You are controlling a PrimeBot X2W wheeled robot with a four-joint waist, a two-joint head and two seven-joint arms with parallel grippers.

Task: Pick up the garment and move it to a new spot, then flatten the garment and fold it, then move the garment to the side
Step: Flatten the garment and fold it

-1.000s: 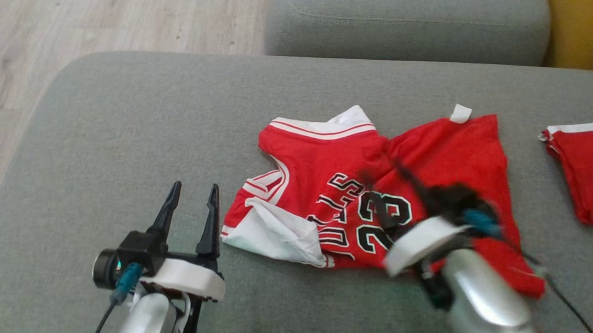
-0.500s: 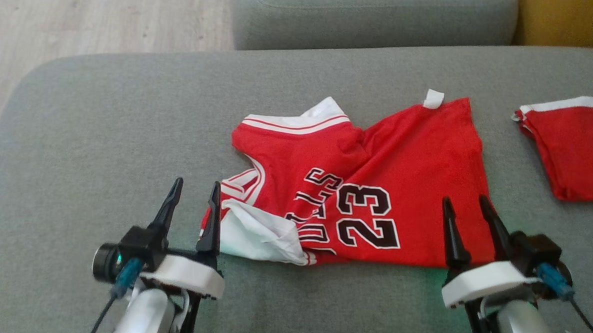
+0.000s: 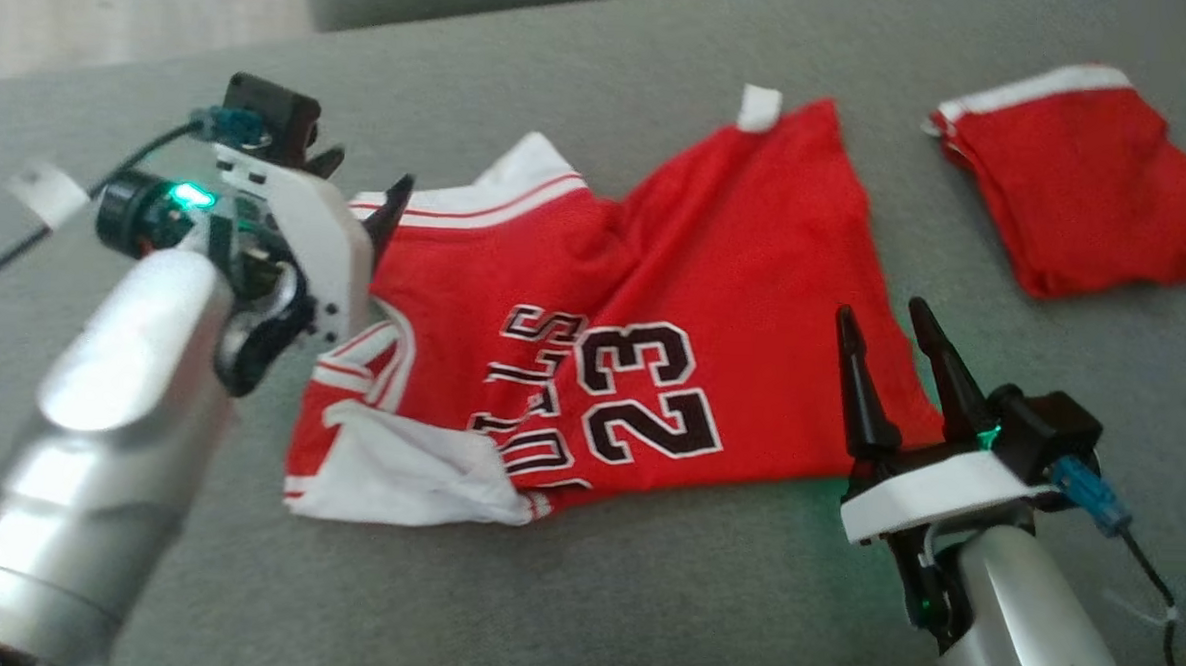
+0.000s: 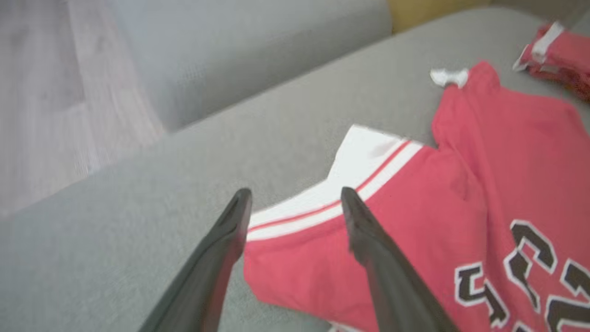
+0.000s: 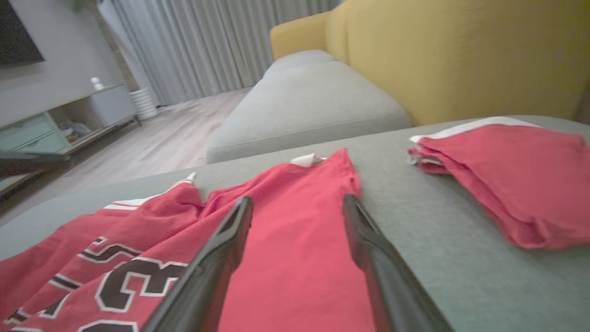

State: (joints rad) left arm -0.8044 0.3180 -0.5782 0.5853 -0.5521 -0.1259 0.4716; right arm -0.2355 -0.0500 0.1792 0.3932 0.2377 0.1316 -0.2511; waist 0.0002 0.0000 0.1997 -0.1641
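**As the left claw (image 4: 296, 193) reaches in**

It has swung up to the jersey's (image 3: 654, 306) white-trimmed edge, spread and empty; the right claw (image 3: 879, 310) waits released at its hem. Rumpled on the sofa (image 3: 582, 593), it wants flattening next.

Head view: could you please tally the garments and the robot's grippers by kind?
Spread red basketball jersey with black "23": 1
Folded red garment with white trim: 1
Black-fingered grippers (left gripper, right gripper): 2
Total: 4
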